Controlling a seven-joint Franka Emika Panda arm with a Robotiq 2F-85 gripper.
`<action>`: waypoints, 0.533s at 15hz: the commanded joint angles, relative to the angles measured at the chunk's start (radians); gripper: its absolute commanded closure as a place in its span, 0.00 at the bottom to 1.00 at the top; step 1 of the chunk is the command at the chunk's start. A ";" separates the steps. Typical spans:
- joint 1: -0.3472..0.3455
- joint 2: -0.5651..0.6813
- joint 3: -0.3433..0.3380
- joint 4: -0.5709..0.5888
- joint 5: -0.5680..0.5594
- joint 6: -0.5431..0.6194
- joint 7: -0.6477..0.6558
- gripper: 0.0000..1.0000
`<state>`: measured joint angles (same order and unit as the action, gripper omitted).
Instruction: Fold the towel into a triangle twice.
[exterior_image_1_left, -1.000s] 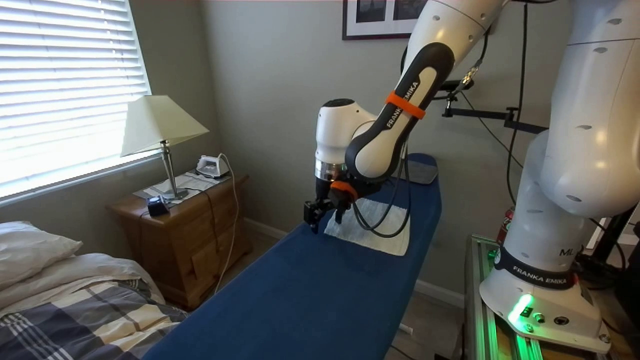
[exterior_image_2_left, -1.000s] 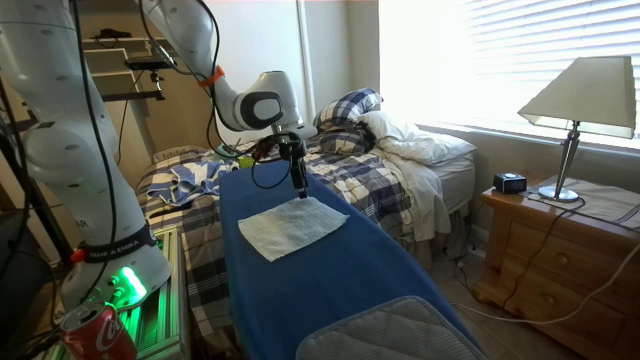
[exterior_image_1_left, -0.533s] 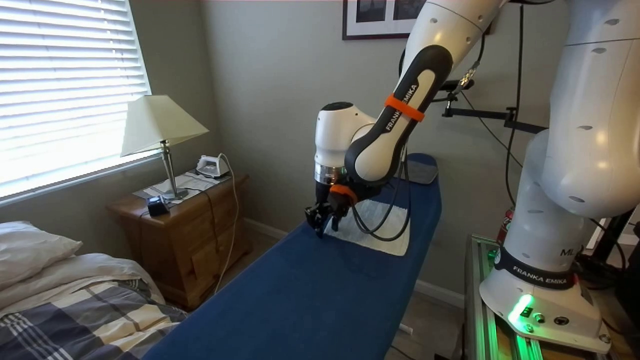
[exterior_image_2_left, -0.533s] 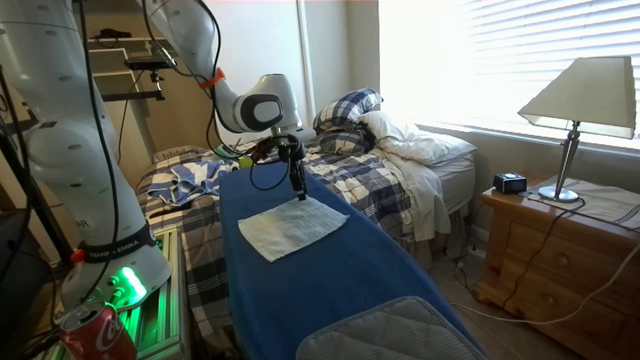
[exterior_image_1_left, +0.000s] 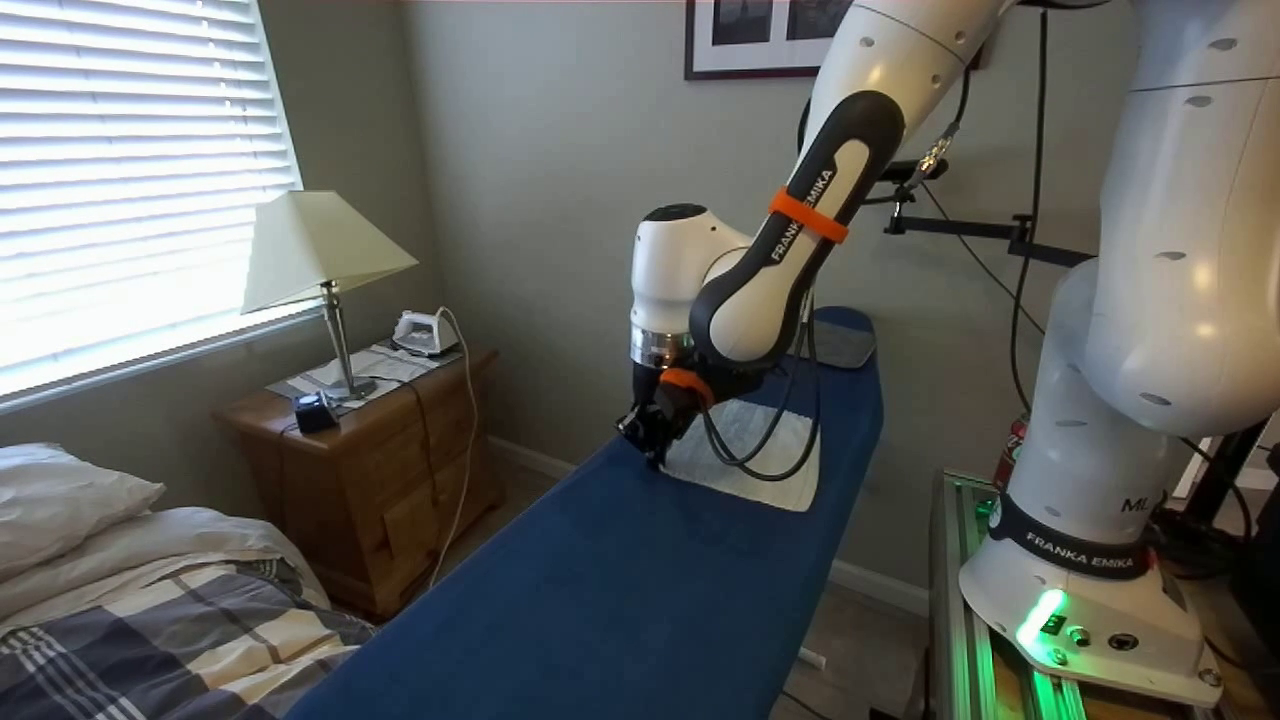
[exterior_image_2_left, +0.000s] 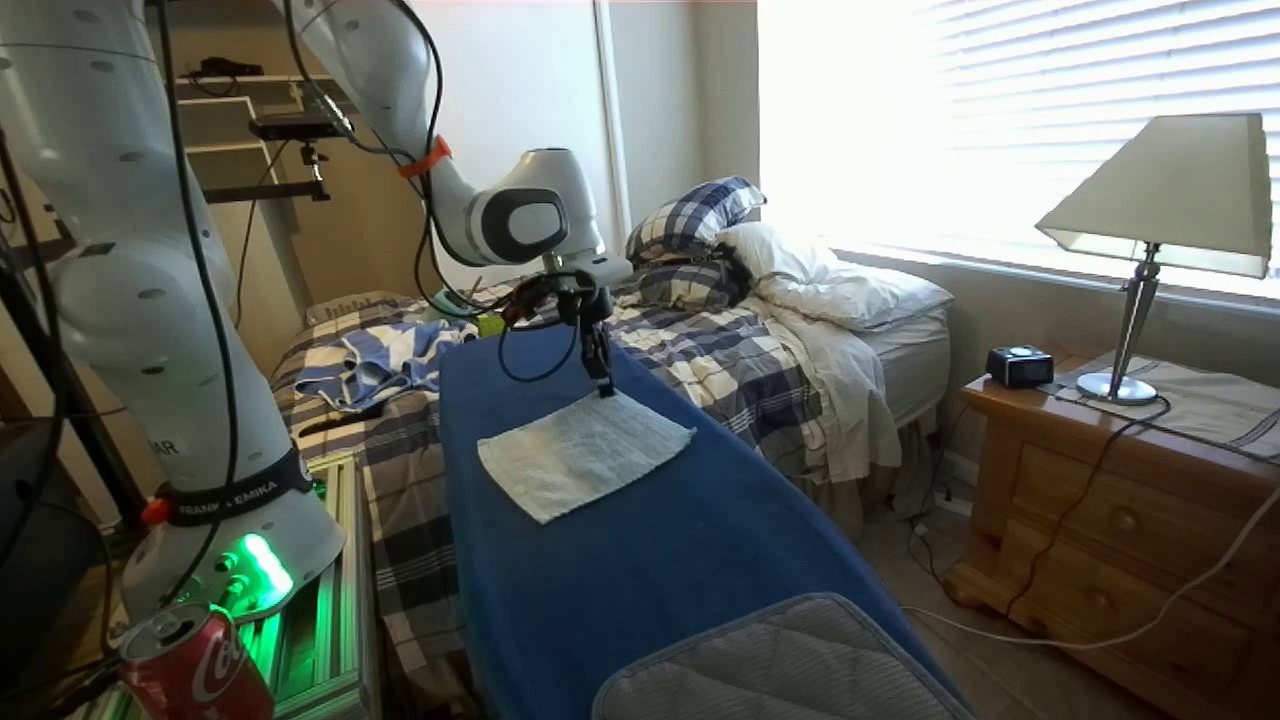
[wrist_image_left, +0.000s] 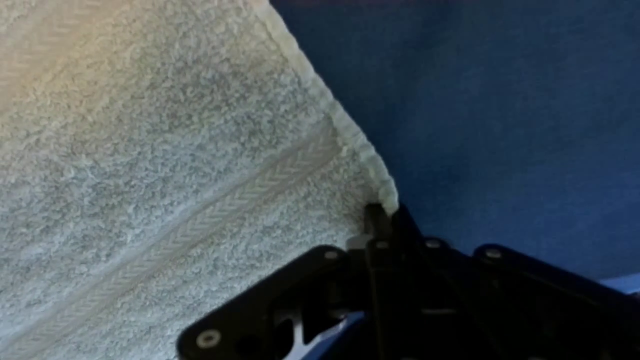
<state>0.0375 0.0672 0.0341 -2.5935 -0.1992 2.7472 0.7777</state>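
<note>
Wrist view: pale, nubbly towel (wrist_image_left: 165, 160)

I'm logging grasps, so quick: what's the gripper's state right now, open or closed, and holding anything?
Gripper: closed, pinching the towel by one corner.

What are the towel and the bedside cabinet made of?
The towel looks like matte terry cloth, probably cotton: fuzzy loops, herringbone-woven stripes. The bedside cabinet seems wooden, perhaps varnished pine: honey-brown, faint grain, slight sheen.
</note>
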 joint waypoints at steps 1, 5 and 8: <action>0.015 -0.019 -0.015 -0.008 0.007 -0.020 0.012 0.97; 0.008 -0.075 -0.022 -0.028 -0.007 -0.058 0.022 0.97; -0.005 -0.122 -0.024 -0.042 -0.009 -0.106 0.024 0.97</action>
<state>0.0368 0.0252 0.0195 -2.5945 -0.1992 2.6884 0.7806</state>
